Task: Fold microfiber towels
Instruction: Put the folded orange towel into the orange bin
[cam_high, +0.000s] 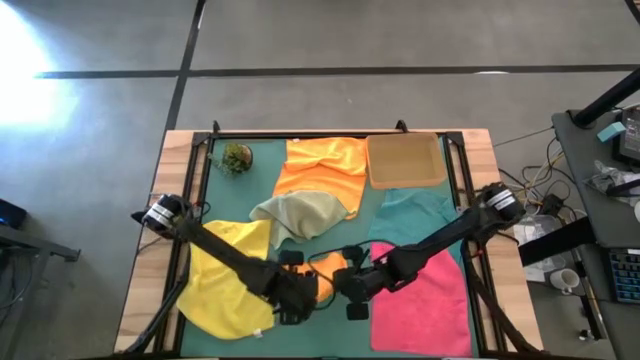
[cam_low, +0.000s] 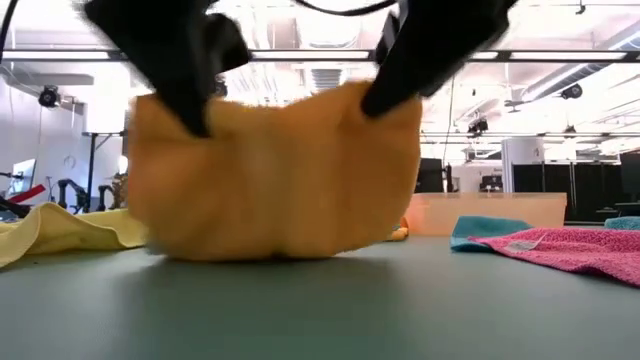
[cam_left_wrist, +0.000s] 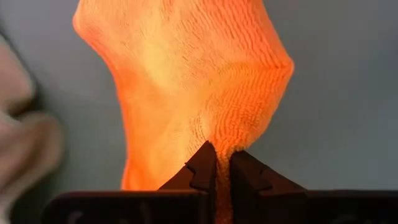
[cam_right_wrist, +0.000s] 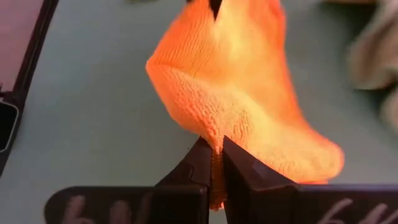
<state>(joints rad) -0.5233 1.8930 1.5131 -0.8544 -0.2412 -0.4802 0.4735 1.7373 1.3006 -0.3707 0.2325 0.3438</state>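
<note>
Orange towel (cam_low: 275, 180) is hanging between my two grippers at the near middle of the table (cam_high: 340, 345), its lower edge touching the green surface; my left gripper (cam_left_wrist: 222, 163) is pinching one top corner with fingers closed tight on the cloth; my right gripper (cam_right_wrist: 214, 149) is pinching the other corner the same way; yellow towel (cam_high: 228, 280) is lying beside my left arm, pink towel (cam_high: 420, 300) beside my right arm.
</note>
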